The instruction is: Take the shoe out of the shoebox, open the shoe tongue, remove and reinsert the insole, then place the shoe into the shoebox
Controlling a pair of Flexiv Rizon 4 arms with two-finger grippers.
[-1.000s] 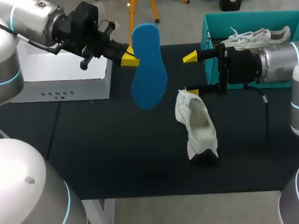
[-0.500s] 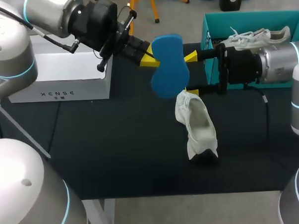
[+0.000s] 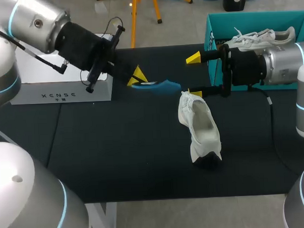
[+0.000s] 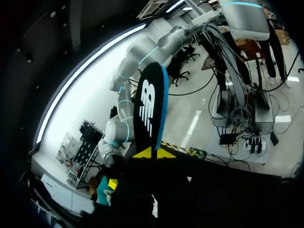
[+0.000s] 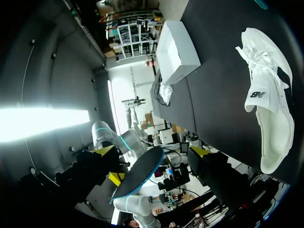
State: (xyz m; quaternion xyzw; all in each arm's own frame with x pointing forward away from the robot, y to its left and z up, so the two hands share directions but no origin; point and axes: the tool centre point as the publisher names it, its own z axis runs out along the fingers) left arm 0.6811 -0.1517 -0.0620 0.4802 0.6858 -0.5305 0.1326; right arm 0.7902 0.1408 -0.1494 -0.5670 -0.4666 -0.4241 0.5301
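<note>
1. White box (image 3: 64, 80): rectangular, smooth card, open top, printed front. It sits at 10 o'clock on the table (image 3: 118, 156), whose top is a matte black cloth.
2. Left gripper (image 3: 139, 80): black body with yellow wedge tips, at 3 o'clock from the white box. The left wrist view shows both tips (image 4: 153, 153) pressed together on one end of the insole, so the jaws are narrow and clamped.
3. Insole (image 3: 158, 86): thin, flat foam sheet in a foot outline. In the head view it is held level above the table and seen edge-on as a blue sliver. In the left wrist view its face (image 4: 151, 104) is black with a white mark and a blue rim, reaching straight out ahead of the fingers.
4. Shoe (image 3: 200, 124): white trainer with a soft mesh upper, laces and a smooth pale sole. It lies near the table's middle, at 5 o'clock from the insole, outside the shoebox, with its opening showing.
5. Right gripper (image 3: 193, 76): black with yellow tips, jaws spread wide and holding nothing. The lower tip is just beside the shoe's far end; contact cannot be told.
6. Shoebox (image 3: 224, 25): teal card, open top, at 2 o'clock on the table. It contains a second shoe (image 3: 262, 37), white and laced, lying lengthwise.
</note>
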